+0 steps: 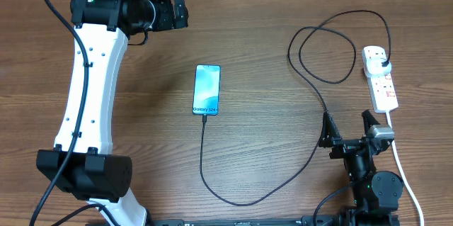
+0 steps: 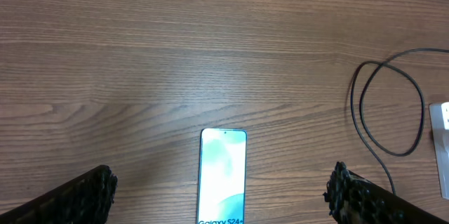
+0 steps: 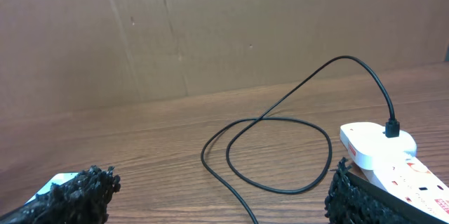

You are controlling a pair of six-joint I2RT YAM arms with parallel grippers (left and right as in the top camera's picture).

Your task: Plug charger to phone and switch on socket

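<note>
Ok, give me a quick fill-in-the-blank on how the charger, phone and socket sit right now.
1. The charger runs from the socket to the bottom edge of the ____.
2. The phone lies flat on the table, screen ____.
3. The left pincer and the right pincer both stand ____.
4. The socket lies nearer the ____ pincer.
Missing words: phone; up; open; right.
</note>
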